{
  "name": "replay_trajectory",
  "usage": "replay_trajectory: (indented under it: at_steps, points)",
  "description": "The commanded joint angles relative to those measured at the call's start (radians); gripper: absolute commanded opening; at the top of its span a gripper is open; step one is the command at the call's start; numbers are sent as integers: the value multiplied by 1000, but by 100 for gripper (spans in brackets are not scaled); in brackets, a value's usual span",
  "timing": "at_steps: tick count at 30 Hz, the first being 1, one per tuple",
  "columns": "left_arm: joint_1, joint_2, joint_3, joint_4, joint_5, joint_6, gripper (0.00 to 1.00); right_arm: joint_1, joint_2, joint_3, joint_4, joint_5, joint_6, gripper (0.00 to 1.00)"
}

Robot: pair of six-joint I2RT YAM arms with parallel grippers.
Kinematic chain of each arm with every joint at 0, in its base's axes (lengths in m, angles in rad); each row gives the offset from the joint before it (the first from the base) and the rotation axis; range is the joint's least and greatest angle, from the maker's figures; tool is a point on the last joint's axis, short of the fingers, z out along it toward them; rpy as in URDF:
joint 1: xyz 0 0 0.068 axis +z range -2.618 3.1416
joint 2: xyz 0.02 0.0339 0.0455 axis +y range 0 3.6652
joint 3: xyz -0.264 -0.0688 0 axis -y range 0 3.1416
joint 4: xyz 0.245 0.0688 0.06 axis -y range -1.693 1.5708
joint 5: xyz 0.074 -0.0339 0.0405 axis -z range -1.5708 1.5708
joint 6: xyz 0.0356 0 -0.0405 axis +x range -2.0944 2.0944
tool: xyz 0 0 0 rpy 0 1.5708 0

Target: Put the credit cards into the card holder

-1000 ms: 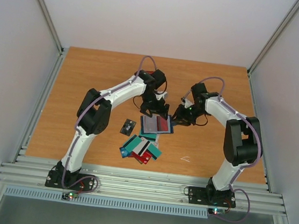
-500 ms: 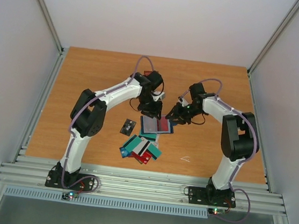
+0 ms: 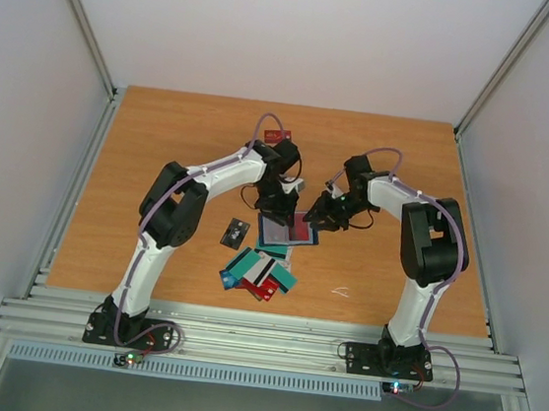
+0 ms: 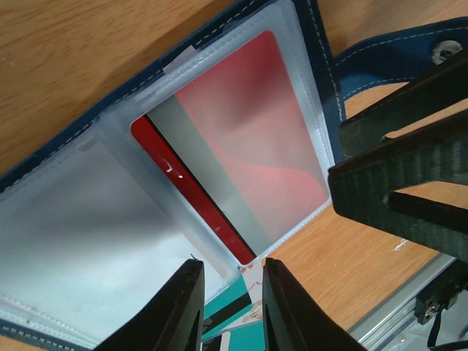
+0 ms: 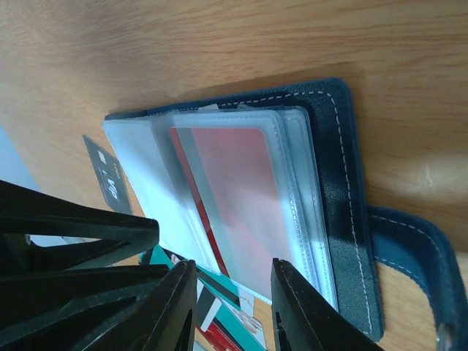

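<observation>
The card holder (image 3: pixel 287 230) lies open on the table, navy cover (image 5: pixel 340 183) under clear sleeves. A red card (image 4: pixel 241 139) with a grey stripe sits in one sleeve, and also shows in the right wrist view (image 5: pixel 241 197). My left gripper (image 3: pixel 282 206) hovers over the holder's far edge. Its jaws (image 4: pixel 228 300) stand narrowly apart with the sleeve's corner between them, nothing pinched. My right gripper (image 3: pixel 315 215) is at the holder's right edge, partly open (image 5: pixel 232 307) above the sleeves. Loose credit cards (image 3: pixel 259 271), teal, red and white, lie just in front of the holder.
A dark grey card (image 3: pixel 236 232) lies alone left of the holder and shows in the right wrist view (image 5: pixel 110 179). The holder's snap strap (image 4: pixel 409 51) sticks out to the right, under the right fingers (image 4: pixel 409 183). A small white scrap (image 3: pixel 341 291) lies near the front right.
The left jaws have narrowed from wide to a small gap over the holder's sleeve. Both wrists have edged slightly closer to the holder. The cards have not moved.
</observation>
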Motion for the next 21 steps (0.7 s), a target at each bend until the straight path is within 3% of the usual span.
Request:
replay_trajectory:
  at_steps: [1, 6, 21]
  points:
    - [3, 40, 38, 20, 40, 20, 24, -7, 18, 31, -16, 21, -26, 30]
    - [2, 65, 23, -2, 10, 37, 17, -12, 34, 25, -15, 32, -36, 30]
    - [3, 122, 41, -45, -33, 56, 15, -12, 74, 16, 1, 22, -57, 31]
